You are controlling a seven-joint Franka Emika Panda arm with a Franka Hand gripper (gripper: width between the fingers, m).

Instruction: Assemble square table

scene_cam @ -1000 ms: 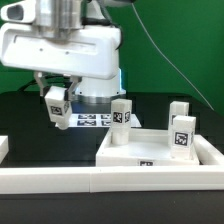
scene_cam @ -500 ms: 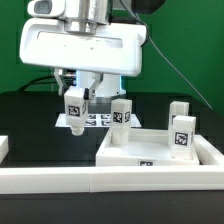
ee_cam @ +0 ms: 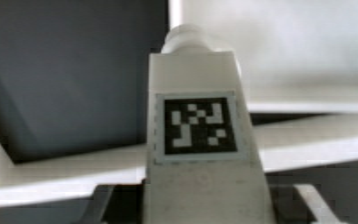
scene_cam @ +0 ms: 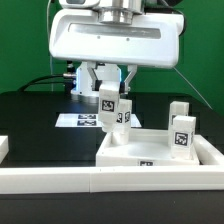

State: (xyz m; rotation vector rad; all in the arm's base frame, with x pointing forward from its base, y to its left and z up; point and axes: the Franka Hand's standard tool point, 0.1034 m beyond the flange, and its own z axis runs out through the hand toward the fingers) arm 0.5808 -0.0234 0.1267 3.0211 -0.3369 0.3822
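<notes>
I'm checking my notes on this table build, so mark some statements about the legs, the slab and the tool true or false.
1. The tool holds a tagged white leg. True.
2. The square slab stands on edge. False: it lies flat.
3. Three legs stand upright on the slab. True, counting one partly behind the held leg and two at the exterior view's right.
4. The held leg rests on the marker board. False: it hangs above the table.
</notes>
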